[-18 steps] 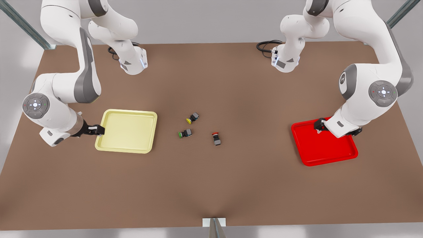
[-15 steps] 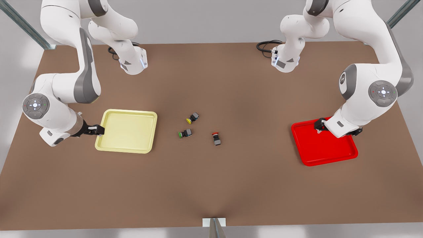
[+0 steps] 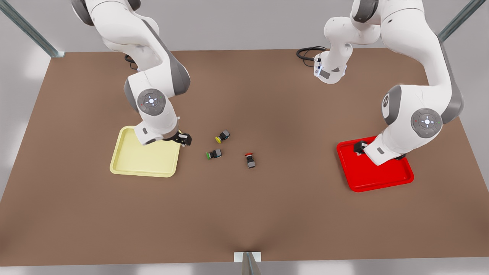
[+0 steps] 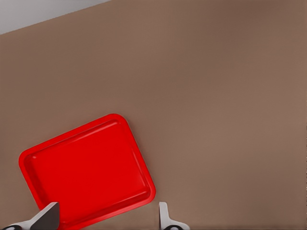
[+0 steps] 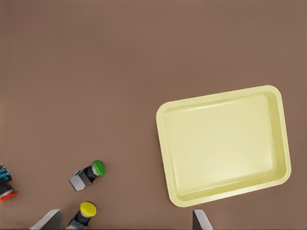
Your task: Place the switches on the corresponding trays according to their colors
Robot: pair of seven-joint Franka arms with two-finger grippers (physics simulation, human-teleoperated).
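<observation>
The yellow switch (image 3: 222, 136), red switch (image 3: 250, 160) and green switch (image 3: 214, 154) lie mid-table (image 3: 267, 214), between the yellow tray (image 3: 130, 162) and red tray (image 3: 382, 179). The right gripper (image 3: 183, 138) hangs open at the yellow tray's inner corner. The left gripper (image 3: 358, 147), open, hangs over the red tray's far edge.

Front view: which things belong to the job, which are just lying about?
Job: yellow-capped switch and red-capped switch, both between the trays; yellow tray; red tray; right gripper at the yellow tray's edge, jaws open; left gripper over the red tray, jaws open.
Lying about: green-capped switch; black cable at the far edge.
</observation>
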